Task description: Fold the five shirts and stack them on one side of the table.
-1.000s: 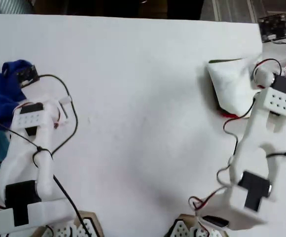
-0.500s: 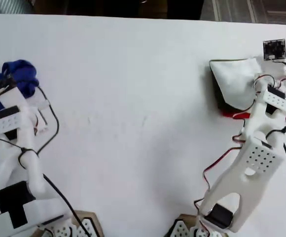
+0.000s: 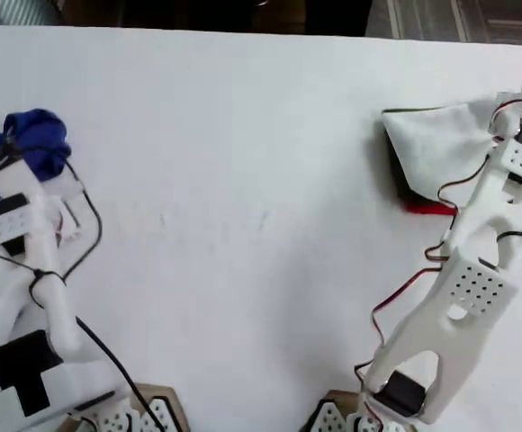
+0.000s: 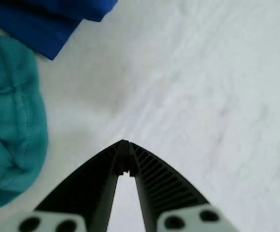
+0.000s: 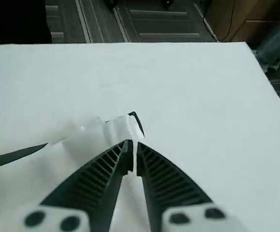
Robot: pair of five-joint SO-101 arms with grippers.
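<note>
A white shirt (image 3: 436, 148) tops a stack at the table's right side, with a dark shirt (image 3: 392, 171) and a red one (image 3: 427, 208) showing under it. My right gripper (image 5: 130, 150) is shut on a raised corner of the white shirt (image 5: 123, 128), at the stack's far right end. On the left lie a crumpled blue shirt (image 3: 29, 135) and a teal shirt (image 4: 9, 121). The left gripper (image 4: 125, 145) is shut with nothing in it, low over bare table beside the teal shirt and the blue shirt (image 4: 43, 19).
The white table (image 3: 243, 180) is bare between the two arms. Cables trail from the left arm (image 3: 13, 261) and the right arm (image 3: 459, 288). The table's far edge (image 5: 130, 43) meets dark floor, and its right edge is close to the stack.
The left arm swung left, toward the blue shirt. The right arm stretched toward the far right, and the white shirt's corner is drawn out that way.
</note>
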